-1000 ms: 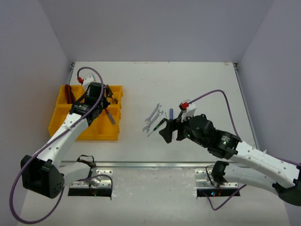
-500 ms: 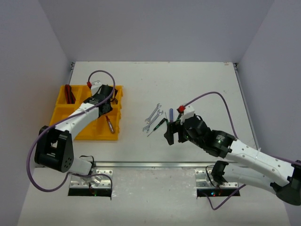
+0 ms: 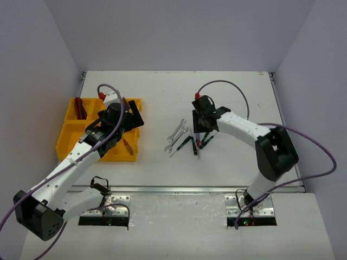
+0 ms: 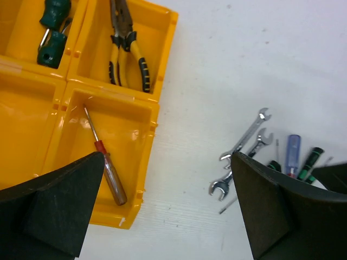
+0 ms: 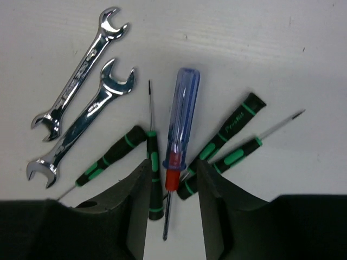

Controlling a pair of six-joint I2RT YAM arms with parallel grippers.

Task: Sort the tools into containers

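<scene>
Left tool (image 4: 167,173): jaws wide, nothing between them, hanging over the right-hand edge of the yellow tray (image 4: 157,116).
- Red-handled screwdriver (image 4: 111,174) lies slantwise in the tray's near right compartment. In the wrist view it is just beside one finger (image 4: 59,206) and clear of it.
- Yellow-handled pliers (image 4: 128,54) lie in the compartment beyond.
- Green-handled tool (image 4: 51,32) lies in the compartment to the left of the pliers.

Right tool (image 5: 172,187): jaws narrow, low over the loose tools on the white surface (image 5: 260,43).
- Blue-handled screwdriver (image 5: 182,105) lies between the jaws, which straddle its red collar. Bare surface shows on both sides of the shaft, so no grip is seen. The handle points away from the tool, the tip toward it.
- Four green-and-black screwdrivers (image 5: 111,154) lie close about. Two are on one side of the blue one, one of them partly hidden by a finger (image 5: 130,206), and two are on the other side.
- Two silver wrenches (image 5: 81,89) lie side by side further out, apart from the tool.
</scene>
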